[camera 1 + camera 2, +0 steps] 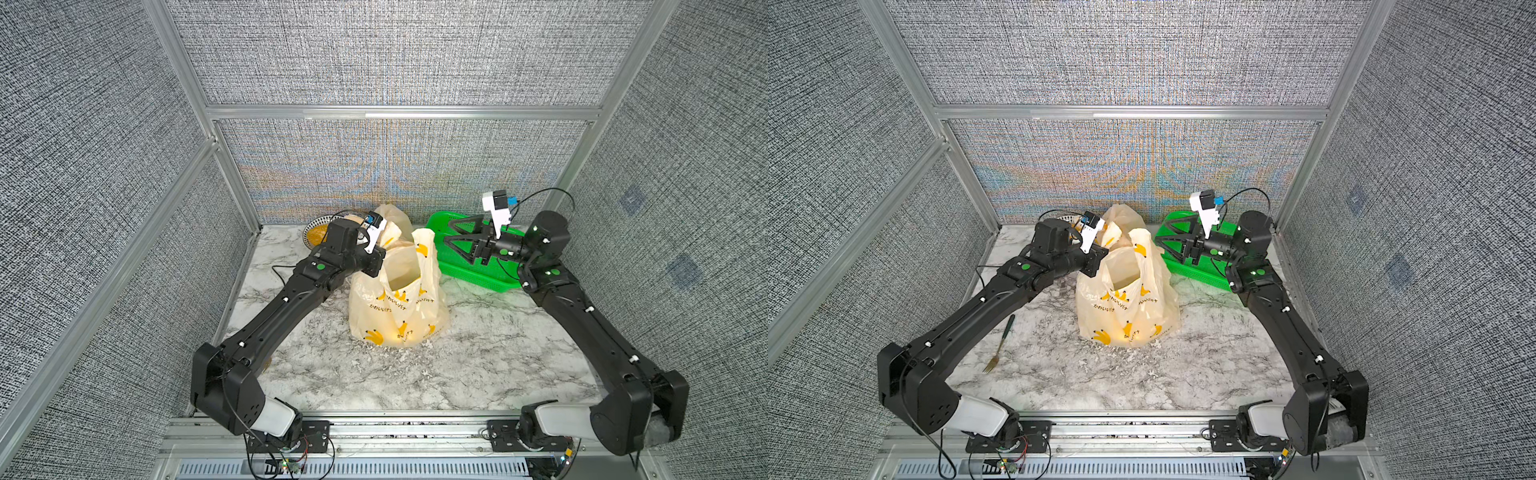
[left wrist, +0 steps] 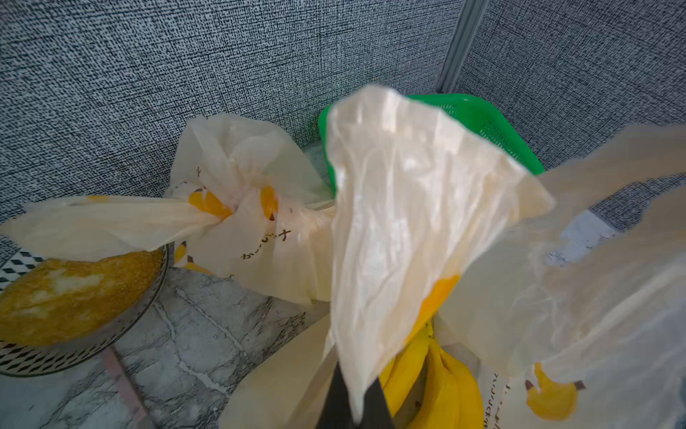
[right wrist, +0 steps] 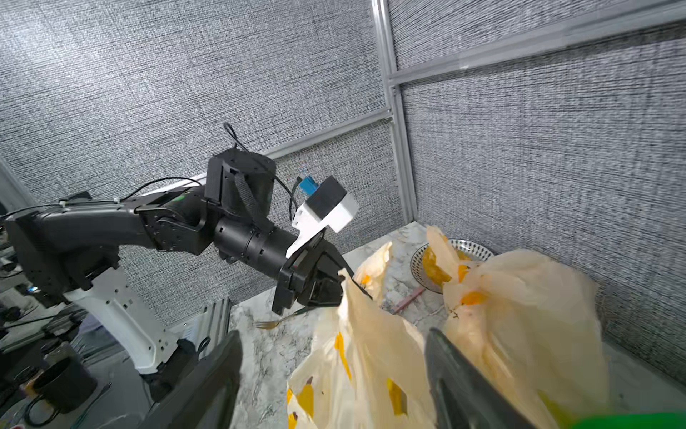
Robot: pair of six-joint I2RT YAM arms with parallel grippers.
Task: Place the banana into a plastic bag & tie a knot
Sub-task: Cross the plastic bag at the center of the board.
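Observation:
A cream plastic bag (image 1: 399, 307) printed with bananas stands open in the middle of the marble table (image 1: 478, 365). The yellow banana (image 2: 441, 375) lies inside it, seen in the left wrist view. My left gripper (image 2: 352, 408) is shut on the bag's left handle (image 2: 408, 223) and holds it up. The right handle (image 1: 424, 243) stands free. My right gripper (image 1: 448, 233) is open just right of that handle, above the green basket. In the right wrist view its fingers (image 3: 219, 375) stand wide apart with bag film in front of them, not gripped.
A second, knotted bag (image 1: 392, 216) sits behind, against the back wall. A patterned bowl (image 1: 313, 239) of yellow food is at the back left. The green basket (image 1: 478, 272) is at the back right. A fork (image 1: 998, 347) lies under my left arm.

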